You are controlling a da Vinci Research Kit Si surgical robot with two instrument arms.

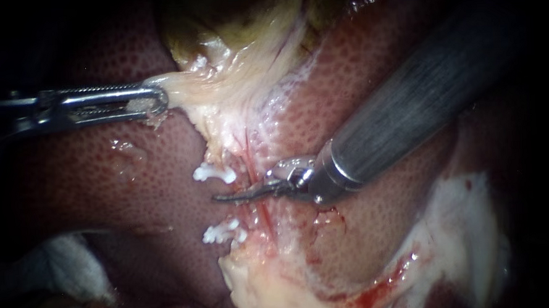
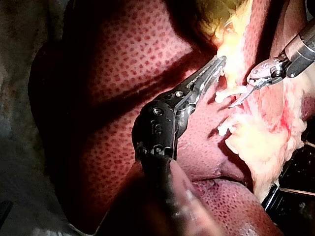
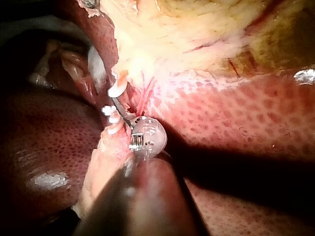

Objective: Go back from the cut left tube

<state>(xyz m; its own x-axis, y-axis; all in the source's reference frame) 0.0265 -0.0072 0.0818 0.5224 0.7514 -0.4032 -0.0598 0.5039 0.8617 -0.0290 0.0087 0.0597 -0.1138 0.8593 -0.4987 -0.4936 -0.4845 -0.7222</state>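
Three white clips, an upper clip (image 1: 213, 173) and two lower clips (image 1: 223, 233), sit on the left tube's stumps beside the pale tissue strip. My right instrument (image 1: 222, 198) comes in from the upper right. Its thin curved blades lie together in the gap between the clips, crossing a thin red tube (image 1: 261, 213). My left instrument (image 1: 158, 98) comes in from the left, its jaws shut on the pale edge of the gallbladder (image 1: 222, 82) and holding it taut. The left wrist view shows the same grip by my left instrument (image 2: 216, 66), with the right instrument's blades (image 2: 235, 103) by the clips.
Mottled red liver (image 1: 90, 180) surrounds the field. White gauze (image 1: 63, 268) lies at the lower left. Pale fatty tissue (image 1: 274, 290) with a little blood sits below the clips. The right instrument's thick shaft (image 1: 420, 98) covers the upper right.
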